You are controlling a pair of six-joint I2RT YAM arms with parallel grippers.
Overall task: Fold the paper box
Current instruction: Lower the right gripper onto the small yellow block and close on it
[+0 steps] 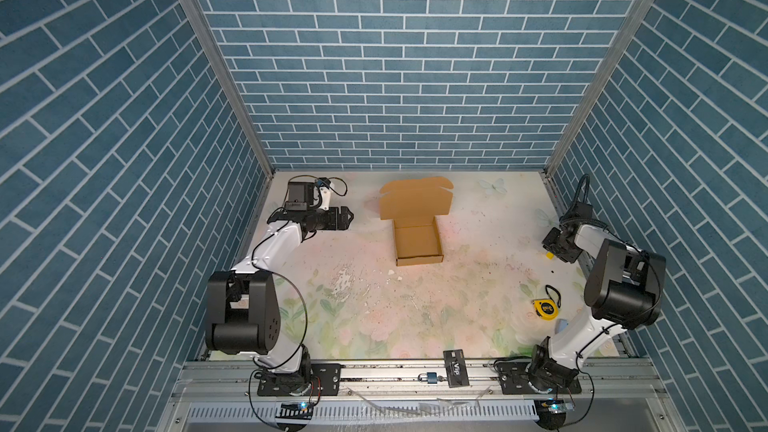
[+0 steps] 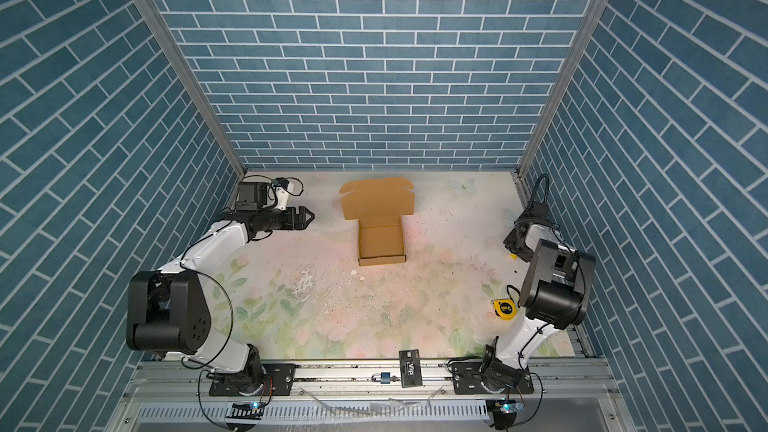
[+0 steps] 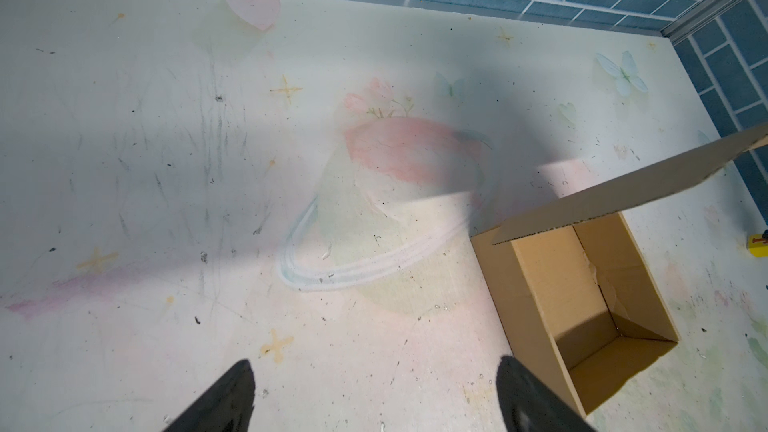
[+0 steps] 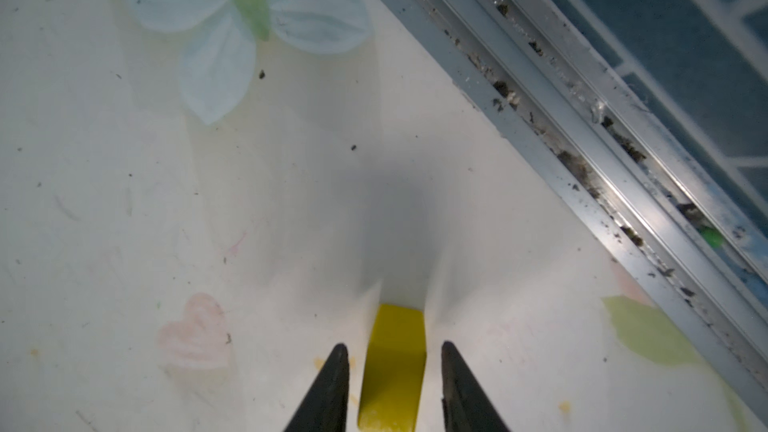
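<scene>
One paper box [image 1: 417, 222] sits at the far middle of the tabletop [image 1: 374, 305]. Its tray is formed, with four walls upright, and its lid panel [image 1: 415, 197] is open on the far side, with rounded tabs at the corners.

There are two arms. The left end effector [image 1: 347, 216] hangs left of the lid, apart from it, with its fingers spread wide and holding nothing. The right end effector [image 4: 393, 344] is low at the right edge. Its fingers stand on either side of one yellow block [image 4: 392, 367], and a sliver of tabletop shows on each side, so they are not pressed on it.

There is also one yellow tape measure [image 1: 545, 308] at the near right, beside the right arm. One black card [image 1: 456, 367] and one blue padlock [image 1: 428, 378] lie on the near rail.

Both top views show only a corner of the yellow block under the right end effector; the right wrist view shows it plainly, close to the grimy side rail [image 4: 582, 151]. The left wrist view alone shows a tear in the tray's inner wall [image 3: 598, 280] and the lid's edge raised above the tray.

Bare tabletop surrounds the box on the left, right and near sides. The lid is close to the far wall.
</scene>
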